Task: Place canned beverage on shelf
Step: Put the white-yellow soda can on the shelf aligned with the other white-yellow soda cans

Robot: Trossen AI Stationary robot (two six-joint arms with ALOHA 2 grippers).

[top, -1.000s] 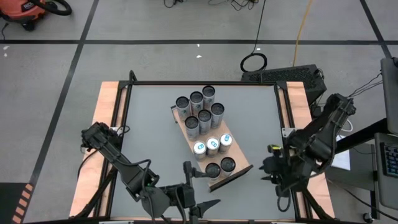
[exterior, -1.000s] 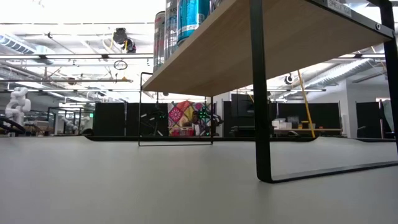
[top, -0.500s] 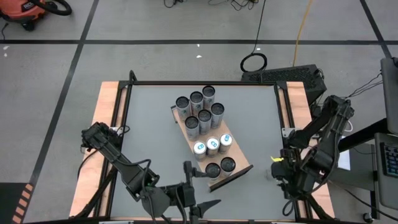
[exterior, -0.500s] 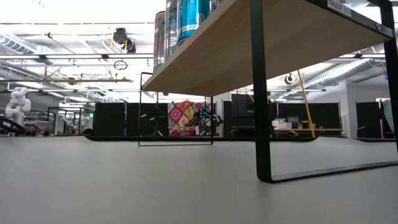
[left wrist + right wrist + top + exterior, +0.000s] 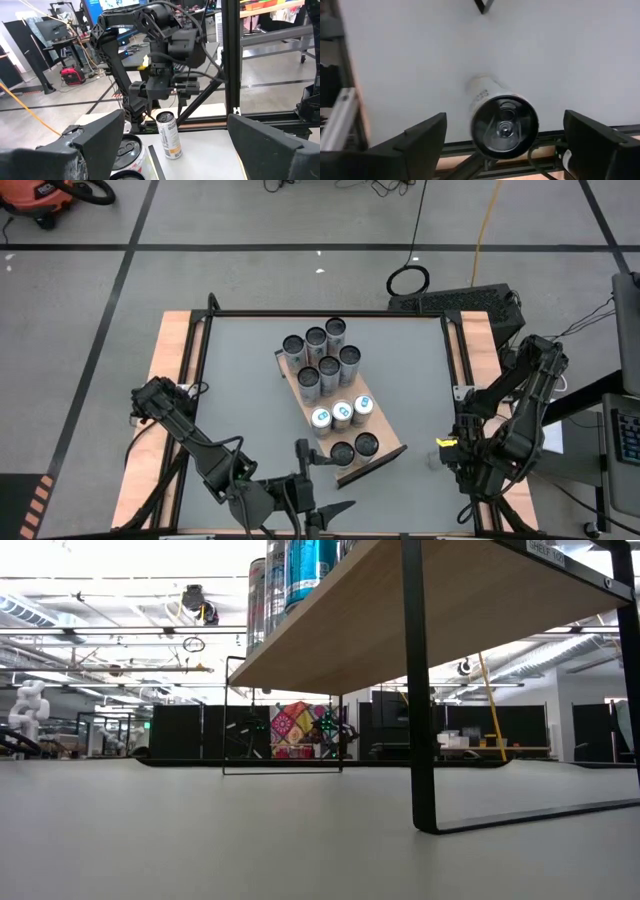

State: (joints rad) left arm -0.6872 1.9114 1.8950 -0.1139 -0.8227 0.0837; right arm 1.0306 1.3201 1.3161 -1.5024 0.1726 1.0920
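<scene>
- Now the right gripper (image 5: 502, 137) is hanging over a lone can (image 5: 501, 117) at the bench's (image 5: 420, 380) right edge, fingers spread apart (nothing held).
- Next comes lowering, clamping, then carrying to the shelf (image 5: 385, 455).
- Left gripper (image 5: 170, 145) is waiting, fingers apart.

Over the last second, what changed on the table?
The right gripper has spread its fingers wide above a lone can standing near the table's right front corner, and the arm came down a little and moved toward the right edge. It holds nothing. The left gripper stayed open by the front edge. The shelf and its cans did not move.
</scene>
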